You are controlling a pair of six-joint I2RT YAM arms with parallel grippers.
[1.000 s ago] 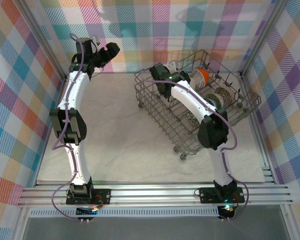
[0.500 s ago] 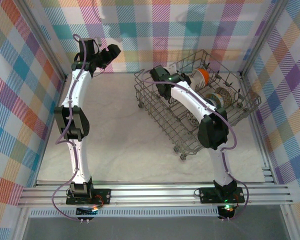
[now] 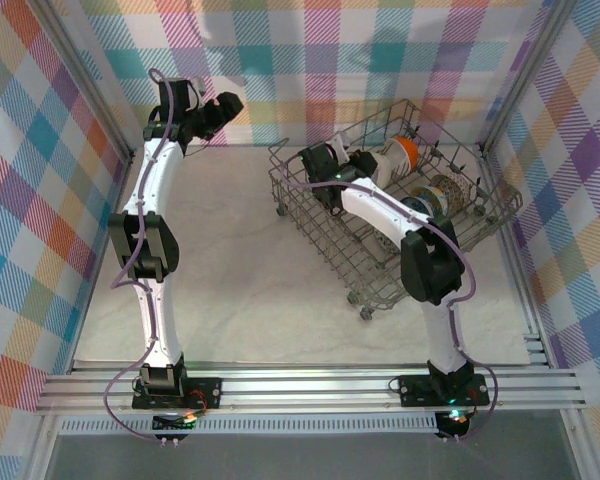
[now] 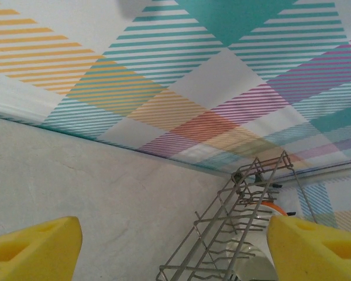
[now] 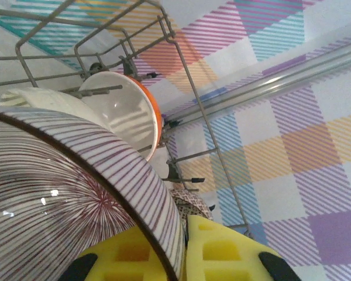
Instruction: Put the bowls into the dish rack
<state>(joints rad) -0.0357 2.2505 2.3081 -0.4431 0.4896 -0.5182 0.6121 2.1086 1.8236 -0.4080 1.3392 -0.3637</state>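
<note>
The large rectangular basket of grey metal wire, the dish rack (image 3: 325, 235), sits on the pale worktop (image 3: 230, 270) at the far right, turned at an angle to the walls. The right arm reaches into the rack's far left part. In the right wrist view, the right fingers (image 5: 222, 252), padded in yellow, are closed on the rim of a round ceramic bowl with fine brown-purple stripes (image 5: 64, 193), one pad inside the rim and one outside. Just beyond this bowl, a round bowl, orange outside and white inside (image 5: 123, 111), stands on edge among the tines at the rack's far side. More patterned round bowls (image 3: 445, 192) stand on edge along the rack's right side. The left arm stretches to the far left corner of the worktop, well apart from the rack. The left fingers (image 4: 32, 249) stand wide apart, holding nothing.
</note>
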